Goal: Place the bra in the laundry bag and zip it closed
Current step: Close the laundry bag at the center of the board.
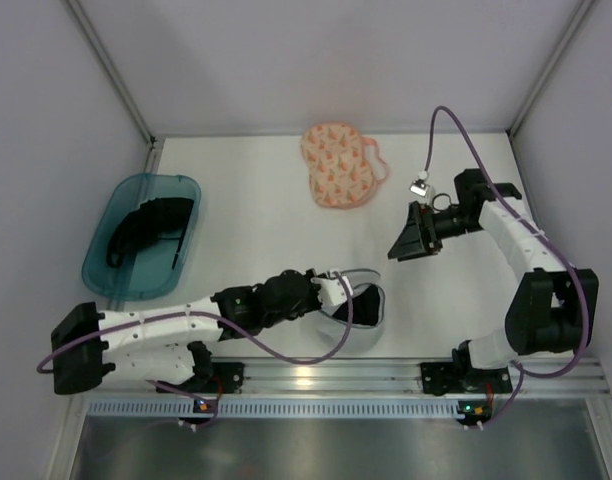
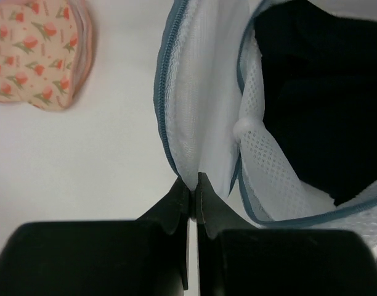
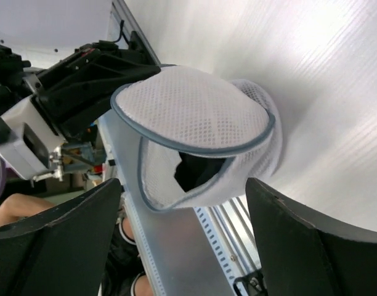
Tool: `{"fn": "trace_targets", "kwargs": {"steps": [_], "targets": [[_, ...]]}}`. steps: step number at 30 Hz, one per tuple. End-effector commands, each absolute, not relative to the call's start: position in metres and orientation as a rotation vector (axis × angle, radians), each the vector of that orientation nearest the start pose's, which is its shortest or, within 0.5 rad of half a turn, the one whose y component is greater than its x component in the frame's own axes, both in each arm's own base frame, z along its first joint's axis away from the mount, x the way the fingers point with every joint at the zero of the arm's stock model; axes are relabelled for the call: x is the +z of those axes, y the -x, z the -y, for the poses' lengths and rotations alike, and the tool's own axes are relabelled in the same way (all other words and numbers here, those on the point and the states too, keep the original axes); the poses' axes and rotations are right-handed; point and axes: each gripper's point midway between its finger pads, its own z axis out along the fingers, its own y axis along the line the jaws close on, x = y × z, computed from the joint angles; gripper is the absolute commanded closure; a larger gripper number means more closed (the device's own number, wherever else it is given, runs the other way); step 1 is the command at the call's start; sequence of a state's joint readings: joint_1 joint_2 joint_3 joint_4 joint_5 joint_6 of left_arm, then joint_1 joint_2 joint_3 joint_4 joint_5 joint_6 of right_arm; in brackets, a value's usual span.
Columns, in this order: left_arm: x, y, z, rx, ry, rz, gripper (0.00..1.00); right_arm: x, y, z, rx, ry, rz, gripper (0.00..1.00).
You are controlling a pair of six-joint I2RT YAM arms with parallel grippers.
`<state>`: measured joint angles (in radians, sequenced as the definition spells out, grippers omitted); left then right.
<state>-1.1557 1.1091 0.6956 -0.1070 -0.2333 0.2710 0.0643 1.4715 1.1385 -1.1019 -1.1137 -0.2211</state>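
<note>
A white mesh clamshell laundry bag (image 1: 358, 305) with blue-grey zip edging lies near the front edge, its lid partly open. Black fabric, seemingly the bra (image 2: 324, 92), sits inside it and also shows through the opening in the right wrist view (image 3: 201, 169). My left gripper (image 2: 193, 182) is shut on the bag's zip edge (image 2: 167, 123). My right gripper (image 1: 406, 240) is open and empty, held above the table to the bag's right and facing it (image 3: 194, 111). A cream-peach printed pouch (image 1: 336, 165) with pink edging lies shut at the back.
A teal plastic bin (image 1: 186, 185) at the left holds more black fabric (image 1: 146, 225). White walls close in the left, right and back. The metal rail (image 1: 336, 375) with the arm bases runs along the front edge.
</note>
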Motion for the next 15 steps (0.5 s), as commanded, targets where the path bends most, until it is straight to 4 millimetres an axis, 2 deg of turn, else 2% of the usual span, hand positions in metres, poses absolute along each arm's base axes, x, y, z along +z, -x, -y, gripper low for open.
{"fn": "trace_targets", "kwargs": {"steps": [1, 2, 3, 5, 6, 7, 8, 9, 10, 11, 12, 13, 14, 15], "targets": [[0.176, -0.196, 0.283, -0.039, -1.323, -1.393, 1.00, 0.202, -0.227, -0.153, 1.391, 0.524, -2.437, 0.16], [0.171, -0.192, 0.282, -0.024, -1.355, -1.355, 1.00, 0.202, -0.233, -0.149, 1.378, 0.544, -2.439, 0.13], [0.184, -0.189, 0.281, -0.031, -1.337, -1.294, 1.00, 0.202, -0.236, -0.148, 1.374, 0.550, -2.443, 0.12], [0.191, -0.179, 0.285, -0.023, -1.388, -1.124, 1.00, 0.199, -0.244, -0.148, 1.404, 0.577, -2.452, 0.11], [0.203, -0.172, 0.284, -0.041, -1.379, -1.039, 1.00, 0.199, -0.246, -0.148, 1.420, 0.583, -2.453, 0.10], [0.208, -0.168, 0.284, -0.007, -1.420, -0.933, 1.00, 0.200, -0.248, -0.150, 1.446, 0.594, -2.442, 0.09], [0.204, -0.156, 0.288, -0.046, -1.454, -0.837, 1.00, 0.198, -0.256, -0.151, 1.456, 0.629, -2.425, 0.02], [0.212, -0.150, 0.286, -0.051, -1.450, -0.759, 1.00, 0.199, -0.254, -0.151, 1.480, 0.629, -2.432, 0.01], [0.214, -0.145, 0.286, -0.015, -1.486, -0.663, 1.00, 0.201, -0.255, -0.155, 1.501, 0.649, -2.416, 0.01], [0.206, -0.131, 0.290, -0.055, -1.533, -0.578, 1.00, 0.201, -0.259, -0.157, 1.506, 0.676, -2.404, 0.01], [0.210, -0.124, 0.288, -0.056, -1.530, -0.516, 1.00, 0.200, -0.261, -0.159, 1.510, 0.687, -2.401, 0.01], [0.209, -0.116, 0.289, -0.047, -1.557, -0.418, 1.00, 0.199, -0.258, -0.166, 1.519, 0.721, -2.401, 0.01], [0.198, -0.103, 0.291, -0.081, -1.588, -0.343, 1.00, 0.195, -0.256, -0.172, 1.539, 0.739, -2.405, 0.01], [0.202, -0.095, 0.289, -0.088, -1.582, -0.282, 1.00, 0.192, -0.252, -0.176, 1.553, 0.755, -2.409, 0.00]]}}
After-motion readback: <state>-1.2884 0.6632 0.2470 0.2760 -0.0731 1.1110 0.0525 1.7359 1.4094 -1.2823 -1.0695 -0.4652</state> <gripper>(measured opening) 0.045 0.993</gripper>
